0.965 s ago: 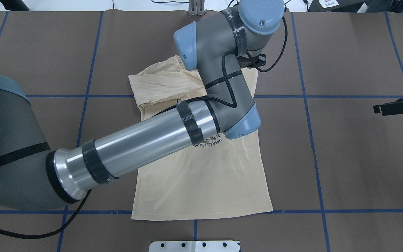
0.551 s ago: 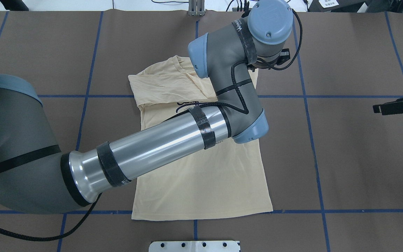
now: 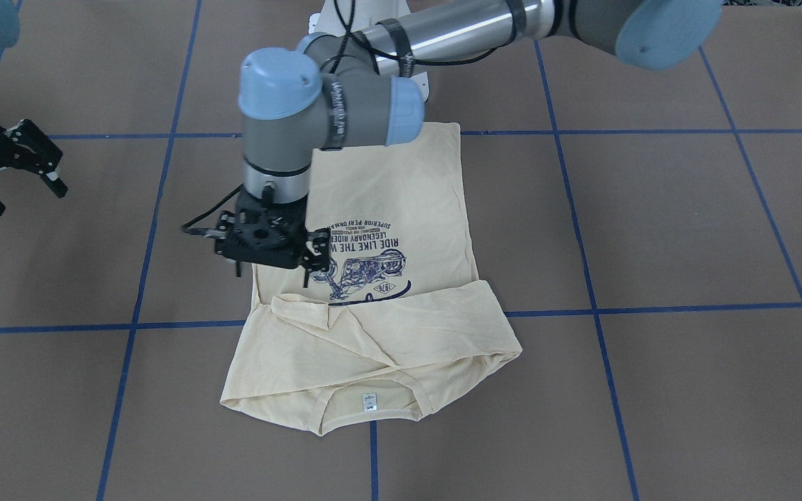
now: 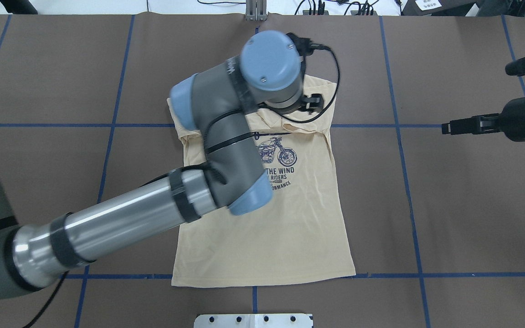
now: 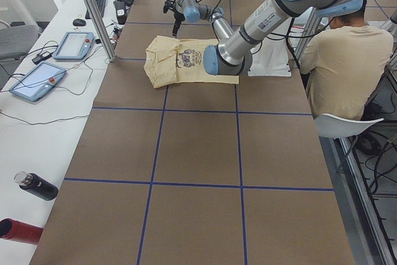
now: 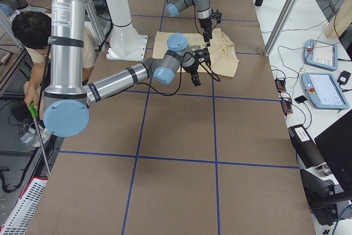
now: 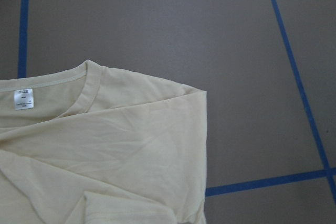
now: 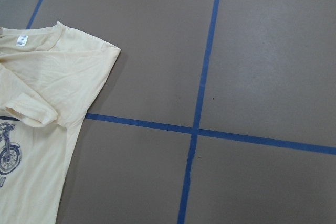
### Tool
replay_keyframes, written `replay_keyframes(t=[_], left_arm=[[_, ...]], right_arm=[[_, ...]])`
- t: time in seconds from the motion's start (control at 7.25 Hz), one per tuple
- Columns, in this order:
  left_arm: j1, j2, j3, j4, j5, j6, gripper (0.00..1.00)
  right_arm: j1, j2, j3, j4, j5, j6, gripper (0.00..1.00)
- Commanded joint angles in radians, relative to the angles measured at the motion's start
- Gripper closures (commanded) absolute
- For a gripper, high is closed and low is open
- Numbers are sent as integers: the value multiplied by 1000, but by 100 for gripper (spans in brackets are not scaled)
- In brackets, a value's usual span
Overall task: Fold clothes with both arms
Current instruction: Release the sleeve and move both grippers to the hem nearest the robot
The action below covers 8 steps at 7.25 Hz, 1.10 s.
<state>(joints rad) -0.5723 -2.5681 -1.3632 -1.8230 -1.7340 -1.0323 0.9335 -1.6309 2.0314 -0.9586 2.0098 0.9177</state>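
Note:
The clothes are one cream-yellow shirt (image 4: 290,228) lying flat on the brown table, motorcycle print up. Both sleeves are folded in across the chest below the collar (image 3: 373,334), and the white neck label (image 3: 369,401) shows. My left gripper (image 3: 272,268) hangs well above the shirt's edge beside the print, fingers spread, open and holding nothing. From overhead only part of the left gripper (image 4: 310,102) shows under the wrist. My right gripper (image 3: 21,191) is open and empty, well off the cloth. The left wrist view shows the shirt's shoulder (image 7: 131,145); no fingers appear there.
Blue tape lines (image 4: 399,125) grid the table. A white base plate (image 4: 253,320) sits at the near edge. A seated person (image 5: 347,60) is beside the table. Tablets (image 5: 40,79) and bottles (image 5: 37,185) lie on the side bench.
My left wrist has swung back left over the shirt's upper part, uncovering the print. The right arm has come further in from the right edge.

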Motion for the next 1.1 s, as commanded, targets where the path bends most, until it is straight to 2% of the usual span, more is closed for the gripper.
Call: replay_keyframes(t=[0.0, 0.14, 0.28, 0.41, 0.55, 0.69, 0.83, 0.96], left_arm=[[2, 353, -406, 40, 4, 67, 0], [12, 479, -522, 31, 17, 67, 0], [43, 587, -615, 27, 19, 58, 0], [75, 689, -673, -14, 57, 48, 0], [135, 807, -697, -162, 91, -60, 0], [238, 875, -697, -236, 159, -218, 0], [350, 885, -694, -230, 228, -326, 0], [432, 897, -686, -223, 259, -413, 0]], right_arm=[[-158, 57, 22, -9, -139, 149, 0], [-258, 69, 73, -84, -232, 209, 0], [-377, 130, 164, -270, -347, 290, 0], [-519, 182, 209, -405, -479, 396, 0], [-654, 187, 210, -420, -622, 470, 0], [-730, 171, 208, -422, -676, 548, 0], [-777, 145, 204, -422, -718, 593, 0], [-809, 135, 193, -422, -759, 595, 0]])
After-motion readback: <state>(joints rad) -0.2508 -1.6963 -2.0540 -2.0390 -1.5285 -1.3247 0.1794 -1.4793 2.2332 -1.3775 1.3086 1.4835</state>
